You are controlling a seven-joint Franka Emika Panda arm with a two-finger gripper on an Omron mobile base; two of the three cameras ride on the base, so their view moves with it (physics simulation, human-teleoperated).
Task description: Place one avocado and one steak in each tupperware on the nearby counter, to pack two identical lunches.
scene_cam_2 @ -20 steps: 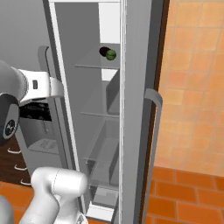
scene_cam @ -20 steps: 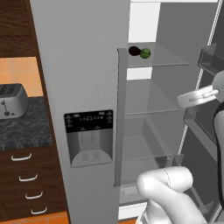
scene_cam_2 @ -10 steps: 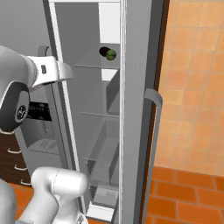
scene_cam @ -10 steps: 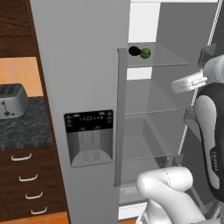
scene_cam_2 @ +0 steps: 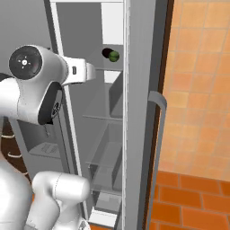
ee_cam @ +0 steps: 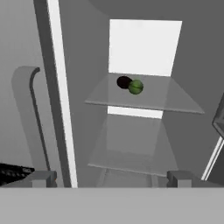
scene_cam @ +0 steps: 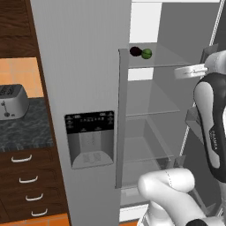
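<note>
Hand view looks into an open fridge (ee_cam: 144, 43), gripper (ee_cam: 111, 177) fingers spread wide, holding nothing, one tip low left, one low right. On the upper glass shelf (ee_cam: 175, 103) of the fridge sit two avocados touching each other: a dark one (ee_cam: 124, 82) toward the back left, a green one (ee_cam: 136, 86) just in front and right of it. Gripper is well short of them, lined up roughly with the shelf gap below. A lower glass shelf (ee_cam: 131, 157) sits under the upper one. Left base view: same pair on the upper shelf, dark avocado (scene_cam: 135, 51) left, green avocado (scene_cam: 147, 53) right, arm (scene_cam: 212, 119) raised at the right of the fridge opening. Closed fridge door (scene_cam: 84, 88) with dispenser panel (scene_cam: 90, 139) is left of the opening. Left of the fridge, dark speckled counter (scene_cam: 26, 132) over wooden drawers (scene_cam: 26, 190) with silver handles, silver toaster (scene_cam: 12, 101) on it. Right base view: green avocado (scene_cam_2: 114, 56) and dark one (scene_cam_2: 107, 53) on the upper shelf inside the fridge, arm's wrist (scene_cam_2: 67, 74) level with it, orange tile wall (scene_cam_2: 202, 81) right of the fridge.
</note>
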